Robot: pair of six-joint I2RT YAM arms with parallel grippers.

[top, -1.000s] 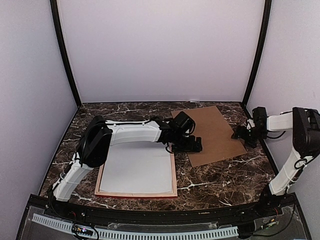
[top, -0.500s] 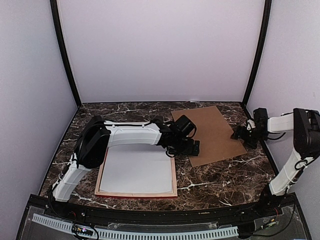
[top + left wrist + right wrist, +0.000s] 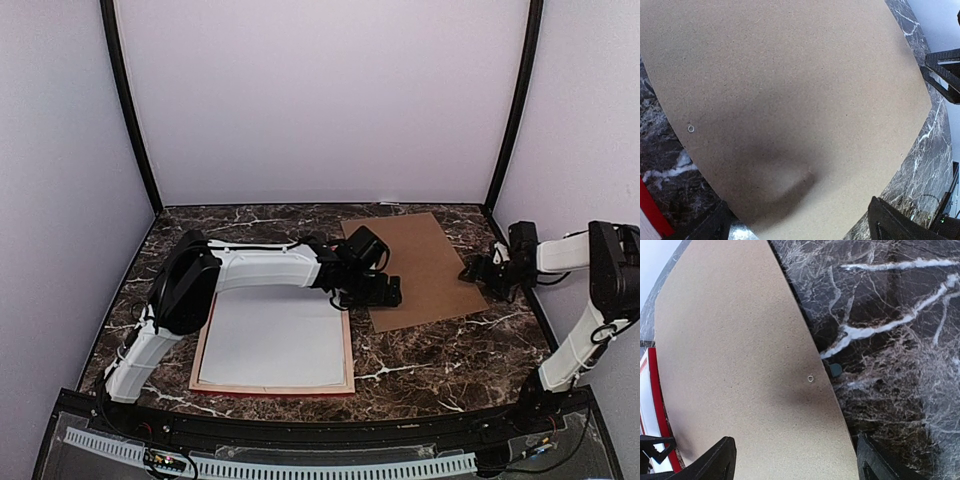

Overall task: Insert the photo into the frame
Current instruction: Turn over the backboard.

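Note:
The frame [image 3: 348, 352] lies back-up at the left front, pale wood rim with a red outer edge. A white sheet [image 3: 270, 342] fills it. No dark landscape print shows in any view. A plain brown backing board [image 3: 422, 262] lies flat to the frame's right. My left gripper [image 3: 392, 292] is open and low over the board's left corner; in its wrist view the board [image 3: 790, 75] spans between the fingers of the gripper [image 3: 797, 221]. My right gripper [image 3: 470, 272] is open at the board's right edge, and the board [image 3: 730, 340] lies under it [image 3: 795, 456].
Dark marble tabletop [image 3: 440, 350] all round. Purple walls and black corner posts [image 3: 510, 120] enclose the cell. The frame's red edge [image 3: 652, 390] shows past the board in the right wrist view. A small dark green disc [image 3: 835, 370] lies on the marble by the board's edge.
The brown board has slid slightly to the left. My right gripper has shifted a little left. The frame and white sheet have not moved.

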